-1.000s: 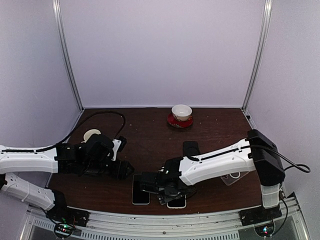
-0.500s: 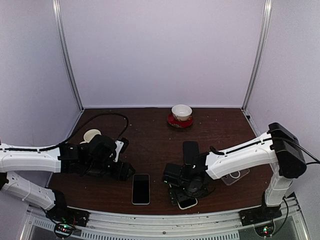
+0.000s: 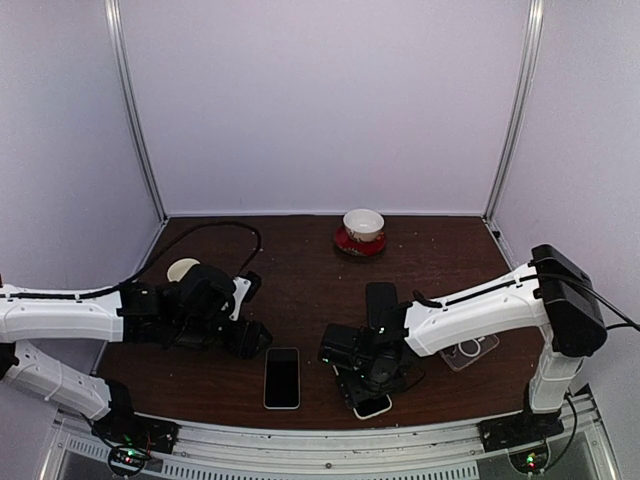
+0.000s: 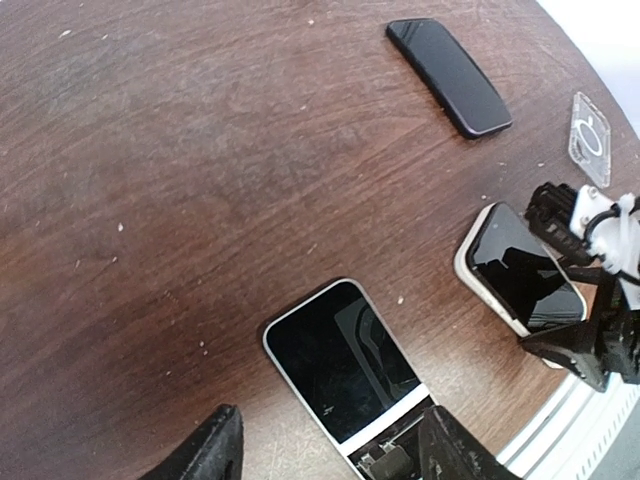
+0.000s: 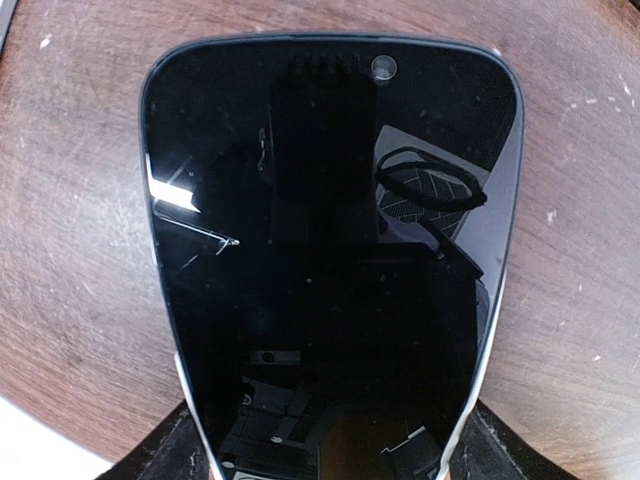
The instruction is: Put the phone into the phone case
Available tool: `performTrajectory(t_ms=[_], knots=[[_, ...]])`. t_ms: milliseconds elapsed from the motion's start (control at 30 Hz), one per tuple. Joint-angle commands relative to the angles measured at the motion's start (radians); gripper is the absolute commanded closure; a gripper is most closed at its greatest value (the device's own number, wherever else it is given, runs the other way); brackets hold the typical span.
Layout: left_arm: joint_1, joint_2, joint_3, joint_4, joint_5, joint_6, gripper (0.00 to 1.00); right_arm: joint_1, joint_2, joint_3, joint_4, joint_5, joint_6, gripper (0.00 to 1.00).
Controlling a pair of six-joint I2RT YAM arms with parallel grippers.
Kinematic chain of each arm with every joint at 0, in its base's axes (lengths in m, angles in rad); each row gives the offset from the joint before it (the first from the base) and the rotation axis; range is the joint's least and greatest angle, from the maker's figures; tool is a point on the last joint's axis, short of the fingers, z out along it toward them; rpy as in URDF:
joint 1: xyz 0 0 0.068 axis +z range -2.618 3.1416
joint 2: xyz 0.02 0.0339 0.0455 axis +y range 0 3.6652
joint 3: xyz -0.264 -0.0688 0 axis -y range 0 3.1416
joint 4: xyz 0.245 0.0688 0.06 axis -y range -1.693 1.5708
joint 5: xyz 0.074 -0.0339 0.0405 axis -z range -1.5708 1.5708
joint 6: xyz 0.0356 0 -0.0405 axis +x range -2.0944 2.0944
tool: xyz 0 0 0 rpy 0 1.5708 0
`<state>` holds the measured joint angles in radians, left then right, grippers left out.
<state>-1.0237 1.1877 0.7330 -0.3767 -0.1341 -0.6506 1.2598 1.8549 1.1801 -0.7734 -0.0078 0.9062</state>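
Note:
A white-edged phone (image 5: 330,240) with a black screen fills the right wrist view. My right gripper (image 5: 330,455) is shut on its near end, one jaw on each long side. In the top view this gripper (image 3: 362,378) holds that phone (image 3: 374,406) low over the table's front edge. A second phone (image 3: 282,377) lies flat, screen up. My left gripper (image 4: 335,455) is open, its fingers either side of that phone's (image 4: 335,362) near end, apart from it. A clear phone case (image 3: 470,350) lies at the right. A black case-like slab (image 3: 381,298) lies behind the right gripper.
A white bowl on a red saucer (image 3: 362,231) stands at the back centre. A pale round object (image 3: 181,269) and a black cable (image 3: 215,232) are at the back left. The table's front edge (image 3: 320,425) is just below both phones.
My right gripper carried its phone rightward, away from the flat phone, then eased back a little to the left. The left gripper has barely moved.

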Motion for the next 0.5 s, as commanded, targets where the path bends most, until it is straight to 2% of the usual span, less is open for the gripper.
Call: performTrajectory(t_ms=[0,67,167,467], knots=[[0.001,0.029,0.04,0.051,0.058,0.05,0.35,0.017,-0.011,0.018,0.101,0.051,-0.082,0.49],[0.001,0.036,0.018,0.147,0.127,0.047,0.31,0.029,-0.055,0.012,0.145,0.113,-0.12,0.55],[0.002,0.02,-0.024,0.309,0.233,0.009,0.28,0.05,-0.132,-0.01,0.213,0.226,-0.164,0.59],[-0.015,-0.112,-0.048,0.576,0.251,-0.01,0.21,0.132,-0.344,-0.052,0.442,0.545,-0.344,0.63]])
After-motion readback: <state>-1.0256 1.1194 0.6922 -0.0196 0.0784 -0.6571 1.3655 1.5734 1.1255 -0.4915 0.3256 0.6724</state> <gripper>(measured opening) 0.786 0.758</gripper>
